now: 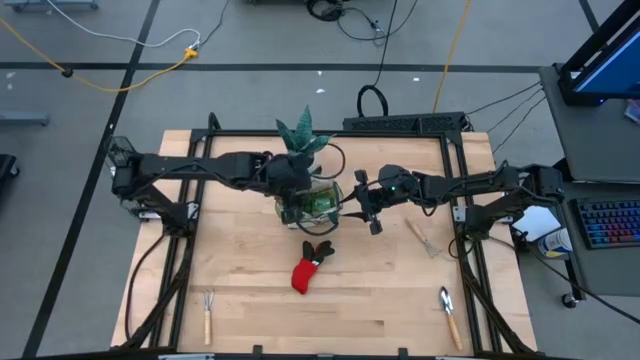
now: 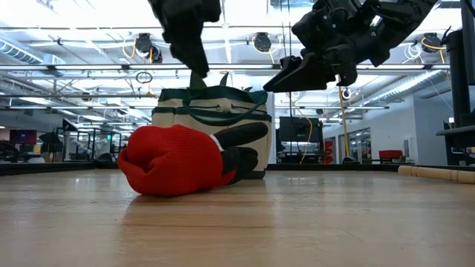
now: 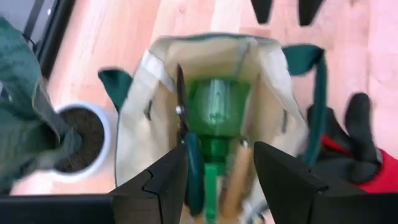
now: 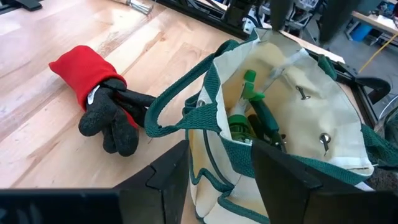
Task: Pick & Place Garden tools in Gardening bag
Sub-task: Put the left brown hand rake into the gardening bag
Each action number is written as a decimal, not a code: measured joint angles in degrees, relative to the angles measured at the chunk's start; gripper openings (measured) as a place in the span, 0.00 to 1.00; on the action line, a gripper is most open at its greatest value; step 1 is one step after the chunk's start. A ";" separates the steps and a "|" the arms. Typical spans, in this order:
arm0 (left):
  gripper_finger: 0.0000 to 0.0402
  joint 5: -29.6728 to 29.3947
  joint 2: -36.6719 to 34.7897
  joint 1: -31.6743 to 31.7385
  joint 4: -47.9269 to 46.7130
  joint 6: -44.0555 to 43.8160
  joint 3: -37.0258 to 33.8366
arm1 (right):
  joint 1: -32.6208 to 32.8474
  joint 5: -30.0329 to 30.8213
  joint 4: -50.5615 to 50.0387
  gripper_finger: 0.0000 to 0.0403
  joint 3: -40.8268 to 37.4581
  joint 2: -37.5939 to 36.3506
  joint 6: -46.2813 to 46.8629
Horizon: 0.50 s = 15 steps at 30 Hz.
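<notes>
Light wooden slatted tabletop (image 1: 260,300) w/ black metal frame (image 1: 400,124) round its edges. Spiky green plant (image 1: 300,133) in round white pot (image 3: 93,134) w/ dark soil, near table's far edge. Grey floor (image 1: 250,40) beyond w/ yellow cable (image 1: 120,40). Backlit keyboard (image 1: 610,222) on side desk at right.

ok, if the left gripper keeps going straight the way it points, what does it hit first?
Likely the green plastic spray bottle inside the open beige fabric bag; the left gripper, open, points into the bag's mouth. Depth is unclear, so the shears beside the bottle might touch first.
</notes>
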 joint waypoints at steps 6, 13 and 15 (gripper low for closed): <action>0.48 0.04 -1.20 -2.98 -6.87 -5.51 0.02 | 0.00 0.13 -0.29 0.41 0.00 0.00 0.00; 0.48 1.14 -1.07 -7.83 -18.58 -14.30 0.02 | 0.00 0.14 -0.79 0.40 0.00 0.00 1.47; 0.48 1.16 -1.07 -9.56 -20.26 -17.78 0.02 | 0.00 0.15 -1.19 0.40 0.00 0.00 1.70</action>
